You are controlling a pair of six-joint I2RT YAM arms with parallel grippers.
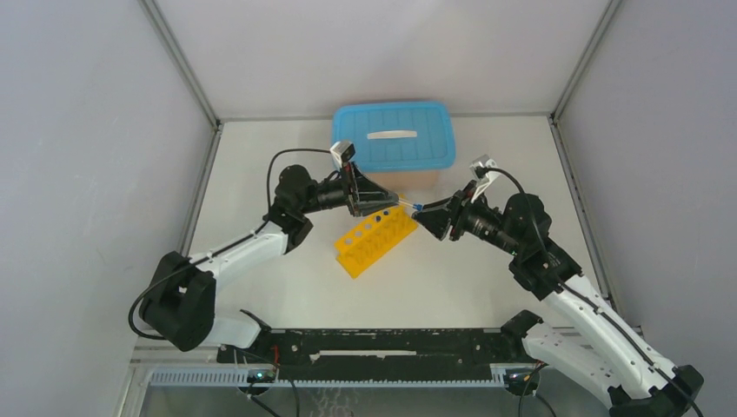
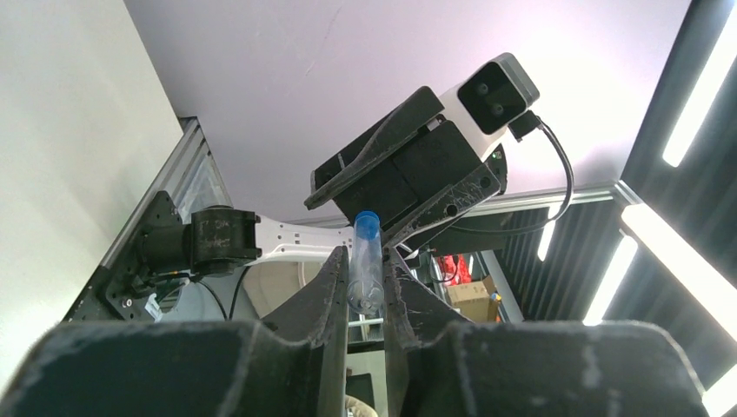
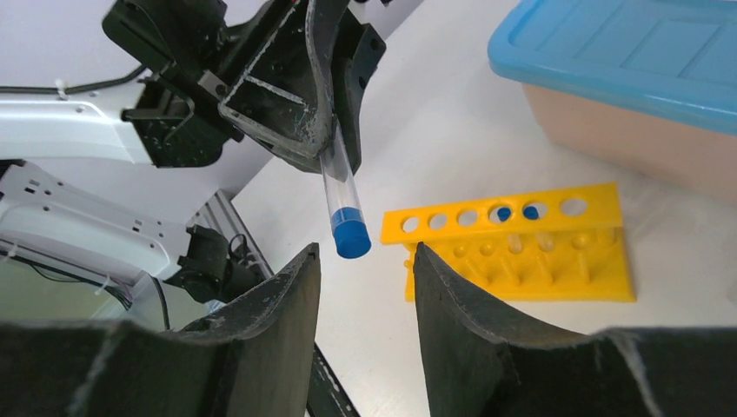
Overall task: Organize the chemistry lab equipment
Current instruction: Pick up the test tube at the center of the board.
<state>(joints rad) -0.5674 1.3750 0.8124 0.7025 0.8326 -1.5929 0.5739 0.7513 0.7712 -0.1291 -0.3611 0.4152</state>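
Clear plastic tube [image 3: 337, 187], blue cap leading, clenched at its bottom end in the left gripper [image 2: 366, 287] up over the middle of the table [image 1: 452, 287], and pointed straight at the right gripper [image 3: 365, 261]. Jaws released there, part open, with the cap just off the fingertips. Down below, yellow rack [image 1: 375, 241] askew at the table's middle with two blue caps [image 3: 504, 213] showing in its holes, and a blue-lidded bin [image 1: 395, 135] against the far edge.
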